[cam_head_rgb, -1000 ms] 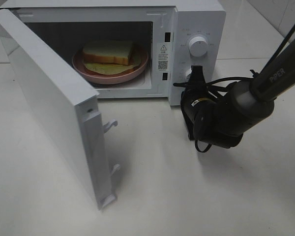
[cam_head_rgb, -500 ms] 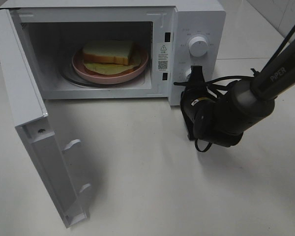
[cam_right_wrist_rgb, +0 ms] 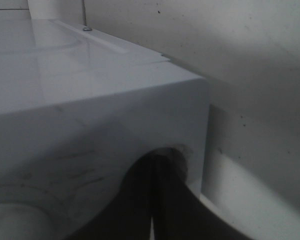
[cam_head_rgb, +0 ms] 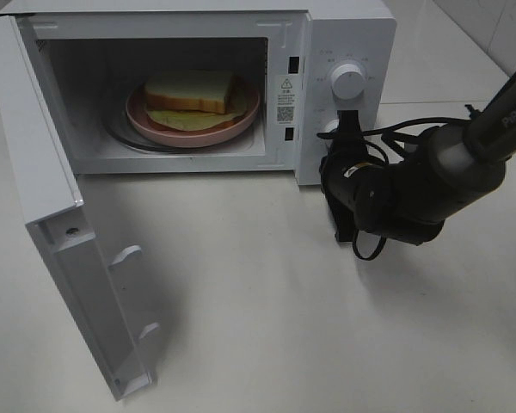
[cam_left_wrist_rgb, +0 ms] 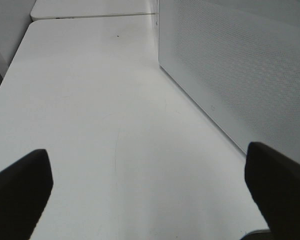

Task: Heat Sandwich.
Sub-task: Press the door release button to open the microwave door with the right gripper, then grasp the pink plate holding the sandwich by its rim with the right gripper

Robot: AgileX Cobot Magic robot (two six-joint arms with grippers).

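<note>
We see a white microwave (cam_head_rgb: 344, 34) at 12 o'clock on a plain white surface (cam_head_rgb: 267, 310). Its door (cam_head_rgb: 47, 189) stands wide open, swung out toward 8 o'clock. Inside, the sandwich (cam_head_rgb: 189, 89) lies on a round pink plate (cam_head_rgb: 245, 116) in the middle of the oven. It has white bread and a brown crust, and pale yellow-green filling pokes out under it.

The right arm (cam_head_rgb: 447, 168) comes in from 3 o'clock. The right fingers (cam_head_rgb: 344, 129) are pressed together with nothing between them. Their tips are up against the control panel (cam_head_rgb: 370, 112), just below the big top knob (cam_head_rgb: 347, 82). We cannot tell what they touch there.

The left fingers (cam_left_wrist_rgb: 20, 190) are spread far apart and hold nothing. Bare white surface lies between them, and the microwave's dotted side wall (cam_left_wrist_rgb: 240, 75) runs close by.

The surface is pale all over, with soft grey shadows under the door and the arm. A thin seam (cam_head_rgb: 430, 105) crosses it behind the microwave. At 1 o'clock we see white tiles (cam_head_rgb: 499, 26).
</note>
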